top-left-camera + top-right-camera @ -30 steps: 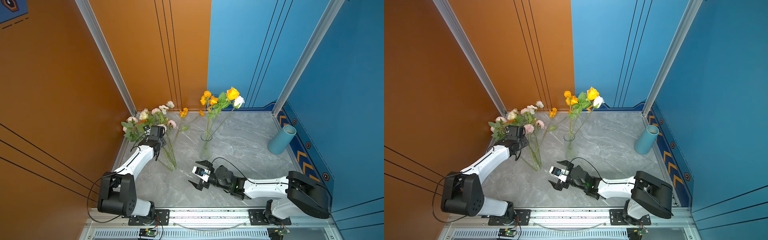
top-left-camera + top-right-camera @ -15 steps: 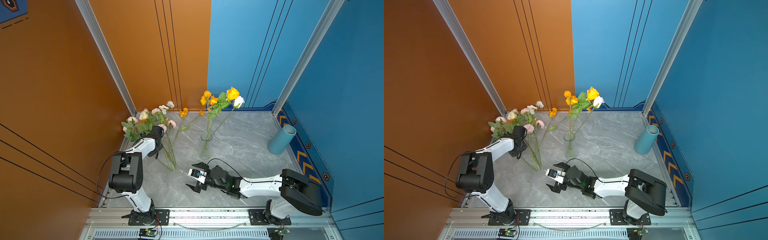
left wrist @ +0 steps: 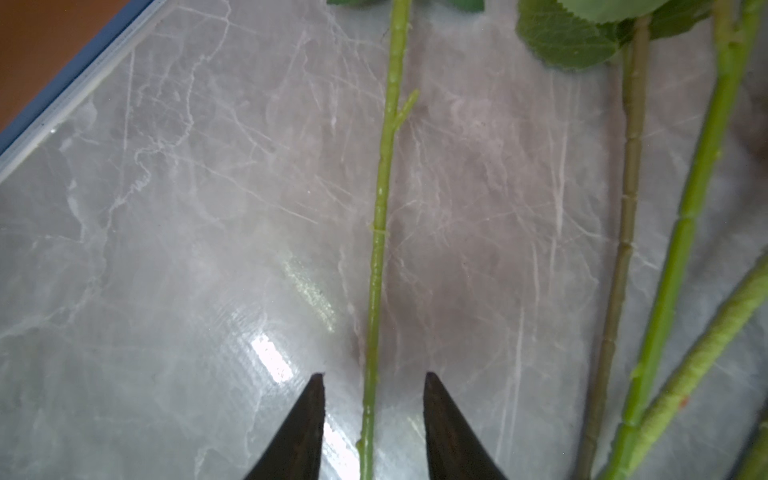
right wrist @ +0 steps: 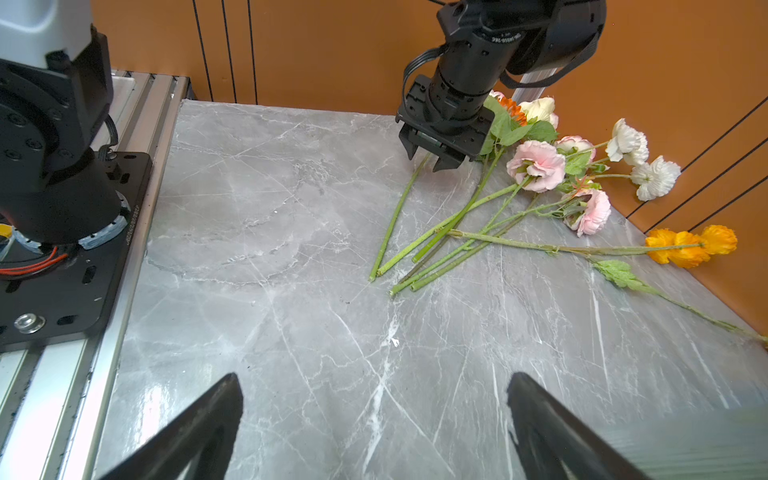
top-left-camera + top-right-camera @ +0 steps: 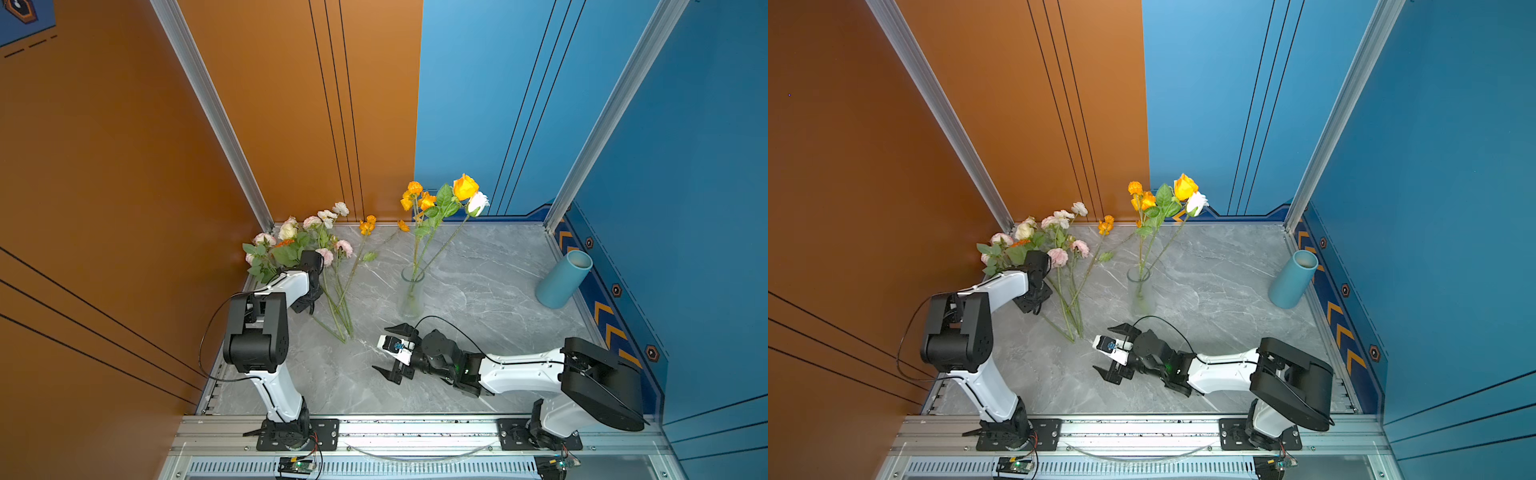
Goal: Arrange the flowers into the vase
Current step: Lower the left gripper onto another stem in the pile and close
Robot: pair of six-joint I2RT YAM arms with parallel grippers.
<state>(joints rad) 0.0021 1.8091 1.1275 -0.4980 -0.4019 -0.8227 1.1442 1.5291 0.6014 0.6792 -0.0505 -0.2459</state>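
My left arm has folded its elbow upward and lowered the left hand (image 3: 372, 378) since a second ago. Its jaws stand narrow on either side of one green stem (image 3: 380, 216), gaps showing, not gripping. The loose flowers (image 5: 336, 291) lie on the surface (image 5: 478, 299) near the glass vase (image 5: 412, 291), on its left. The vase holds stems with orange, yellow and white blooms (image 5: 464, 187). My right hand (image 5: 379, 348) hangs wide and empty in front of the vase. A blue cylinder (image 5: 561, 280) stands well apart on the right, its contents hidden.
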